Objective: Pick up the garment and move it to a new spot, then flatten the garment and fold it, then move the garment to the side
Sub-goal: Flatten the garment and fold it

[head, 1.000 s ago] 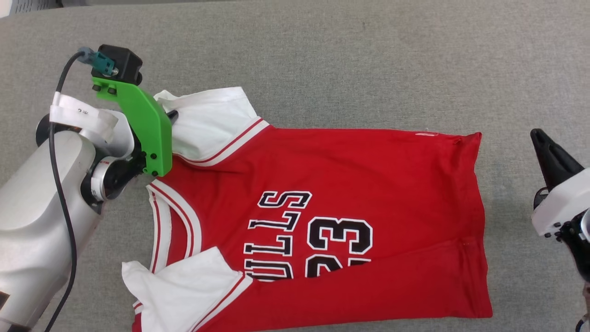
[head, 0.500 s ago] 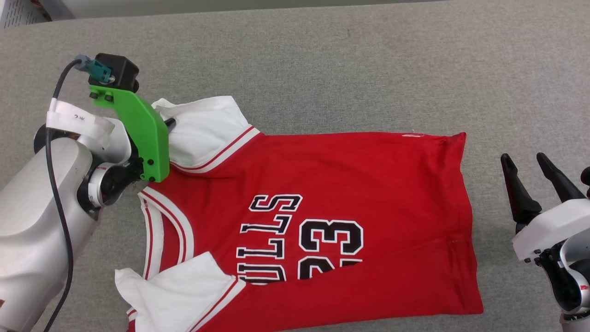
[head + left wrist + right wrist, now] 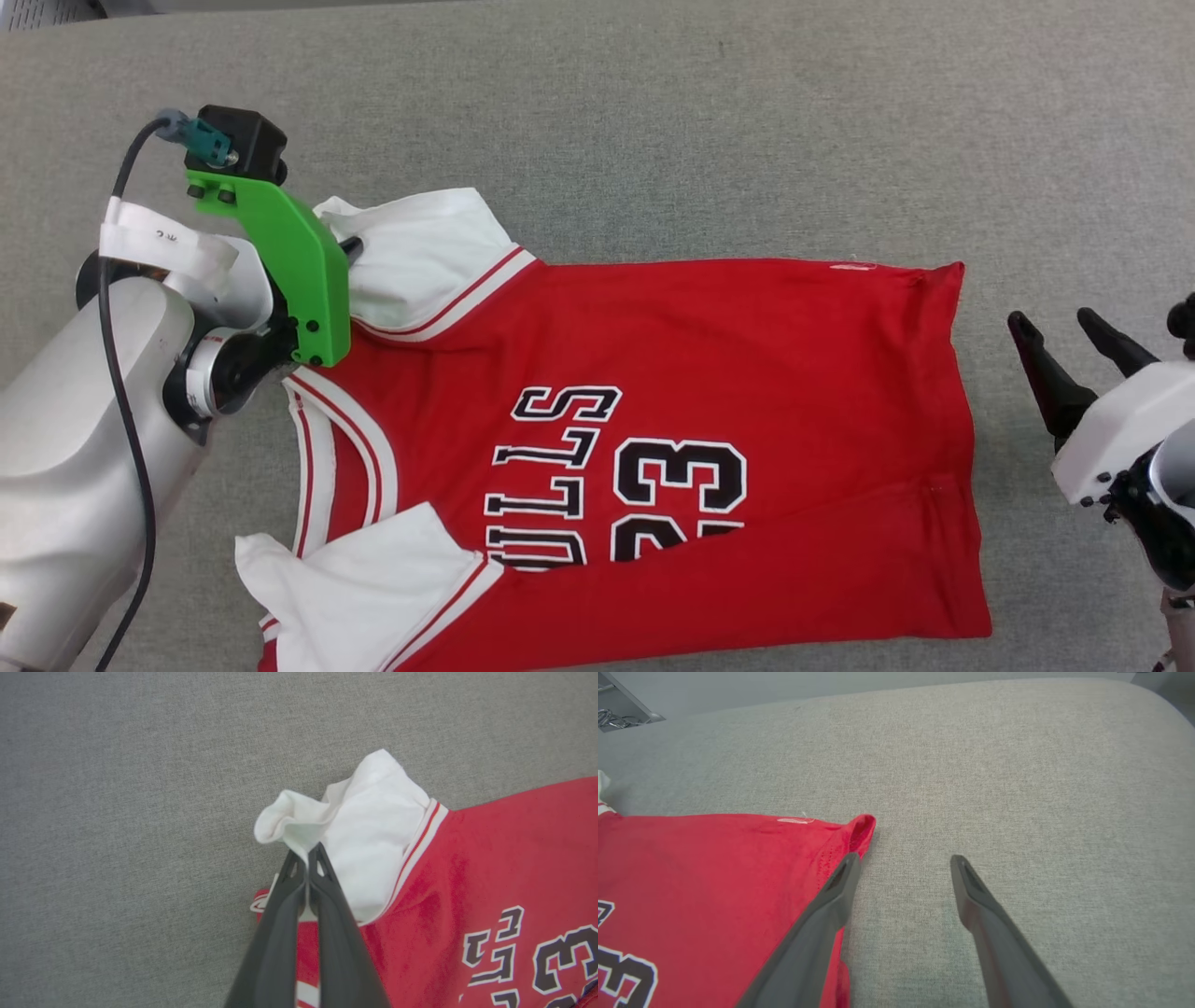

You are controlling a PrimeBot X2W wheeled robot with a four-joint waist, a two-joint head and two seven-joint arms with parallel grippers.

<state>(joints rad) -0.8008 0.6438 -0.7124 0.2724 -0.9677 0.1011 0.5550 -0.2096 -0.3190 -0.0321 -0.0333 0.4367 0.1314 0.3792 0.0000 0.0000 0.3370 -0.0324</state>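
Note:
The garment (image 3: 709, 373), a red jersey with white sleeves and black "BULLS 23" lettering, lies spread sideways on the grey surface, collar to the left, its near edge folded over the lettering. My left gripper (image 3: 307, 851) is shut on the bunched edge of the far white sleeve (image 3: 369, 826), at the shirt's upper left in the head view (image 3: 350, 248). My right gripper (image 3: 1055, 325) stands open beside the hem at the right, nothing between its fingers; in the right wrist view (image 3: 903, 861) its left finger is close by the red hem corner (image 3: 861, 826).
Grey fabric surface (image 3: 747, 121) spreads on all sides of the shirt, with wide free room beyond it. A green camera bracket (image 3: 299, 261) and a black cable (image 3: 121, 308) ride on my left wrist. A shelf corner (image 3: 616, 704) shows past the far edge.
The head camera has shifted, so the whole picture moved. My right gripper came into fuller view, both fingers apart, beside the hem. The left gripper keeps its hold on the sleeve.

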